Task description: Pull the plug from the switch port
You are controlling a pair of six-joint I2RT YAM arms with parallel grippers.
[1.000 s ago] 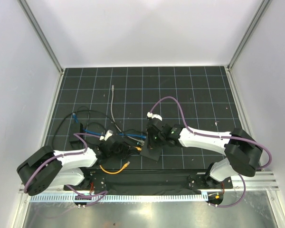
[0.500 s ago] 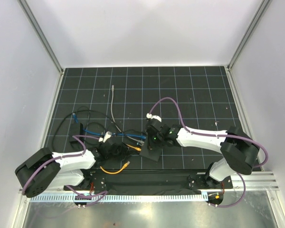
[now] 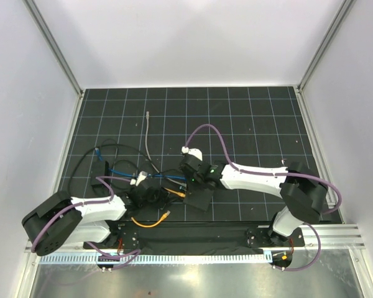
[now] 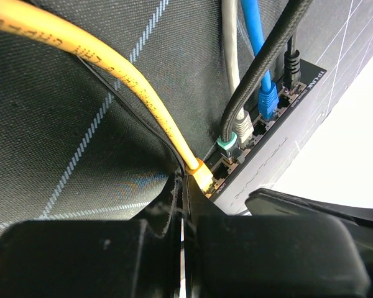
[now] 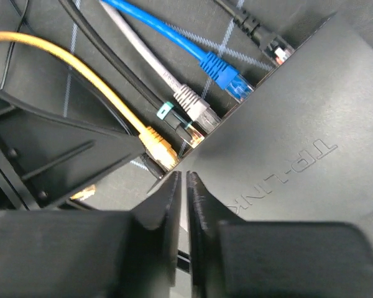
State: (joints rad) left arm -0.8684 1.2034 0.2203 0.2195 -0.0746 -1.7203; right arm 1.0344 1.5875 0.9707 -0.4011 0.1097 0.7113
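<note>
The switch (image 3: pixel 201 200) is a flat black box near the front of the mat; it also shows in the left wrist view (image 4: pixel 286 139) and the right wrist view (image 5: pixel 298 124). Its port edge holds a yellow plug (image 4: pixel 200 174) (image 5: pixel 158 146), a green-booted black plug (image 4: pixel 227 146), a grey plug (image 4: pixel 242 129) (image 5: pixel 193 105), a blue plug (image 4: pixel 267 99) (image 5: pixel 227 76) and a black power lead (image 5: pixel 267 40). My left gripper (image 4: pixel 183 181) (image 3: pixel 169 194) is shut, its tips just short of the yellow plug. My right gripper (image 5: pixel 182 177) (image 3: pixel 194 186) is shut, its tips on the switch's top near the yellow plug's corner.
A loose grey cable (image 3: pixel 147 133) lies on the mat behind the switch. A yellow cable loop (image 3: pixel 150 223) lies by the front edge. A small black adapter (image 3: pixel 103 171) and tangled black and blue cables (image 3: pixel 121 170) sit at the left. White walls close in the mat.
My right gripper has moved left over the switch toward its port edge. My left gripper has edged slightly right toward the plugs. The switch has barely moved.
</note>
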